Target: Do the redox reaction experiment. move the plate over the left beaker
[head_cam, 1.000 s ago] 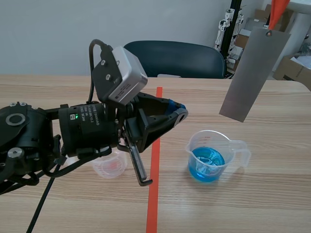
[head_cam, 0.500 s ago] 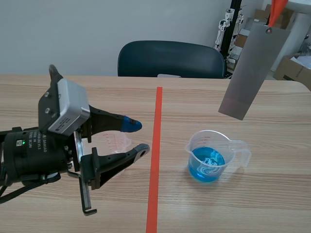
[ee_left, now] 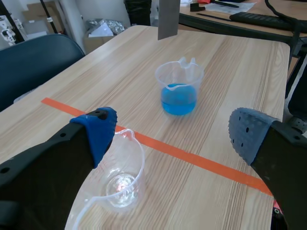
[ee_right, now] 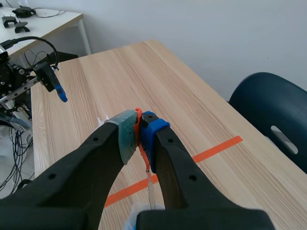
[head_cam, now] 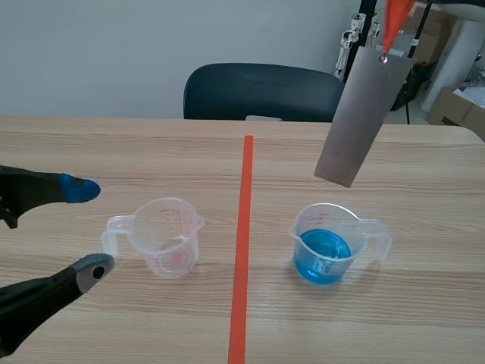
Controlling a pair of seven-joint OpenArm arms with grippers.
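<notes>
Left pincer [head_cam: 87, 229] released, low over the table [head_cam: 424, 303], its fingers drawn back from the clear left beaker's [head_cam: 170, 236] handle. Across the tape line [head_cam: 241, 250] stood the blue-filled beaker [head_cam: 326, 243]. Up beyond it hung the tilted grey plate [head_cam: 356, 117], which my right pincer [ee_right: 139, 132] grasped by its orange tab [head_cam: 394, 19].

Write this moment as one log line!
plate: hangs above blue beaker | right fingers: shut on orange tab | left fingers: open, by left beaker
</notes>
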